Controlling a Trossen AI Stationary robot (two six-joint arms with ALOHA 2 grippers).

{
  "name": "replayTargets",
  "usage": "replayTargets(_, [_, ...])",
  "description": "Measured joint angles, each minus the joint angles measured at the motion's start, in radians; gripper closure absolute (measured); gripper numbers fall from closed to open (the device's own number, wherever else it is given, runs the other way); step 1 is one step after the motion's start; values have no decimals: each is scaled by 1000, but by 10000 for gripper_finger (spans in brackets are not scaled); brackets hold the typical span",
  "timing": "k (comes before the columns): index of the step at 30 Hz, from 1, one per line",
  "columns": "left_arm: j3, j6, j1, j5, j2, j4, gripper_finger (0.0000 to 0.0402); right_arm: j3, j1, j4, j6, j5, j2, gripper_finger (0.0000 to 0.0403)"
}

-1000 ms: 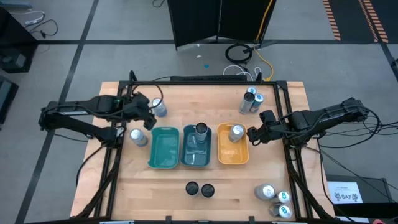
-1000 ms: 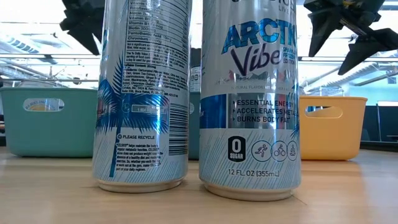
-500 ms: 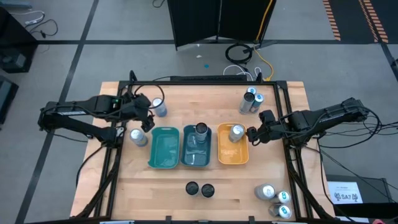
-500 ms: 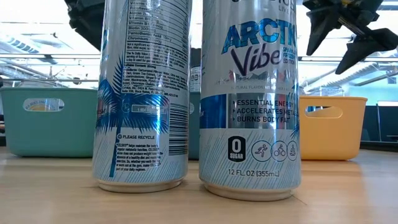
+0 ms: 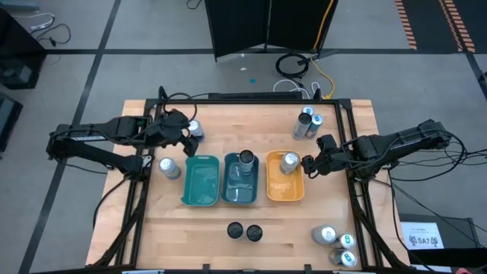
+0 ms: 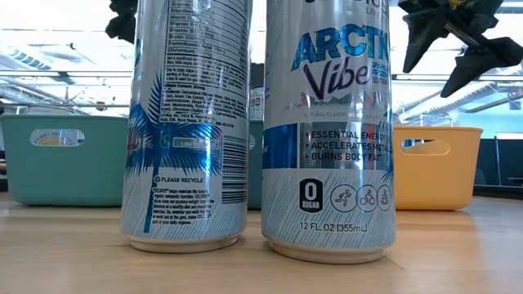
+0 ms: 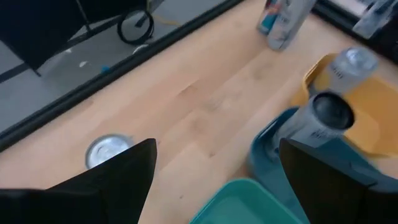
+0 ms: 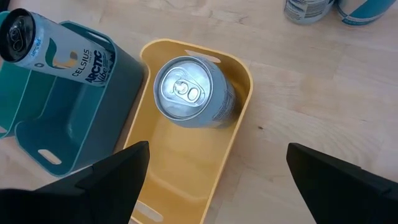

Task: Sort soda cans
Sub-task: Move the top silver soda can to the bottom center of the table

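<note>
wooden table [image 5: 335, 205], 3 trays [image 5: 200, 183] side by side mid-table, soda cans [image 5: 244, 230] standing around them

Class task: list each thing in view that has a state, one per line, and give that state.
Light teal tray: no can in it.
Dark teal tray: one upright can.
Orange tray: one upright can.
Left gripper: jaws open, holding nothing.
Right gripper: jaws open, holding nothing.

A grey tiled floor [image 5: 68, 68] surrounds the wooden table [image 5: 251, 122]. Beyond the table stands a black cabinet [image 5: 266, 27], with coiled cables [image 5: 293, 65] beside it.
</note>
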Motion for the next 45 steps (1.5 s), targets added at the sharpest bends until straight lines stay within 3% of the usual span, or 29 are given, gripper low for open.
replayTargets(4, [0,-46,1,74,1,14,54,0,0,0,0,0,0,30])
replayTargets(8, [1,-62,33,70,21,-21,54,0,0,-1,-7,0,0,30])
replayTargets(14, [1,-88,190,124,91,-89,54,0,0,-1,-7,0,0,30])
replayTargets(21, [1,8,388,232,192,-108,55,0,0,-1,-7,0,0,30])
replayTargets(26, [1,89,478,247,261,-109,55,0,0,-1,-8,0,0,30])
replayTargets(45, [1,223,607,338,414,-76,55,0,0,-1,-8,-1,0,30])
